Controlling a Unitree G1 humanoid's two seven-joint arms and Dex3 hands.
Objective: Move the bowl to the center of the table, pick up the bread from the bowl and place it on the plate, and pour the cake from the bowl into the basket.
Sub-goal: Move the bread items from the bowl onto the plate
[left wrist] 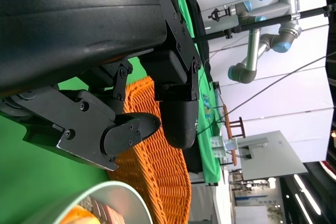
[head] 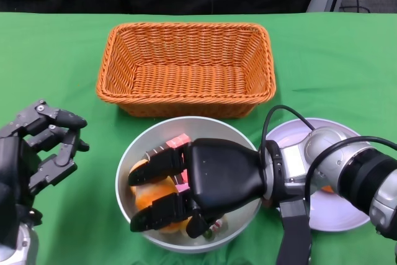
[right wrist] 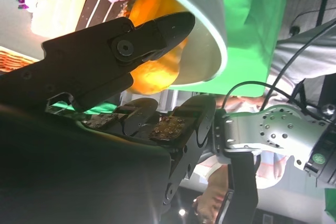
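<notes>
Here the bowl sits on the green table, just in front of the orange wicker basket, which serves as the landmark. The bowl's far rim lies just short of the basket's near wall. To the right of the bowl, also in front of the basket, is the pale plate, partly hidden by the right forearm.

The right hand reaches into the bowl from the plate side, its black fingers spread open around the orange bread, not yet gripping it. A slice of cake with pale and dark layers lies in the bowl beside the bread.

The left hand hovers over the table, left of the bowl and in front of the basket's left corner, fingers apart and holding nothing.
</notes>
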